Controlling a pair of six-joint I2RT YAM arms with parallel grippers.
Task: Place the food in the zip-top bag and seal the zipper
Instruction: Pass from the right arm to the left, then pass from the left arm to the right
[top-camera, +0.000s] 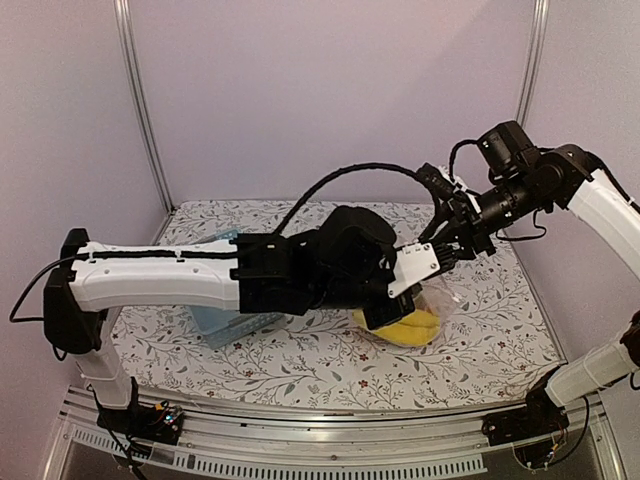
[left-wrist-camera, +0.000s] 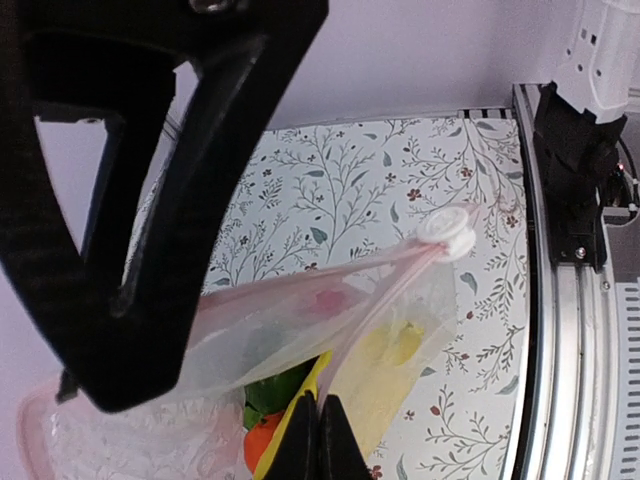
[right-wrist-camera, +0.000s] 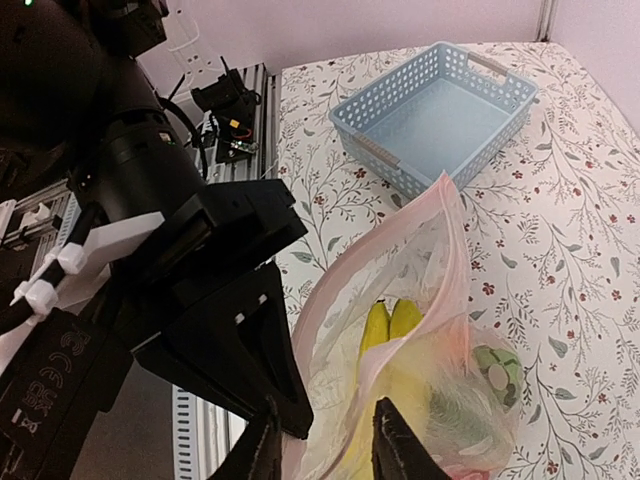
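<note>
Sealing step: the food (right-wrist-camera: 390, 322) sits inside the bag (right-wrist-camera: 440, 270), held up by its mouth over the desk (right-wrist-camera: 580, 230), right of the basket (right-wrist-camera: 470, 150). Your left gripper (left-wrist-camera: 318, 410) is clamped on the mouth edge. Your right gripper (right-wrist-camera: 328, 420) stands part open astride it. Next, you likely pinch the zipper (left-wrist-camera: 340, 267) and run along it.

The top view looks down from high behind the near edge of the table (top-camera: 300, 365), with the zip-top bag (top-camera: 445, 300) mid-frame. Both wrist cameras hang close over that bag, the left one facing the rail (left-wrist-camera: 570, 360) beyond it and the right one facing the basket (right-wrist-camera: 400, 170) behind it.
</note>
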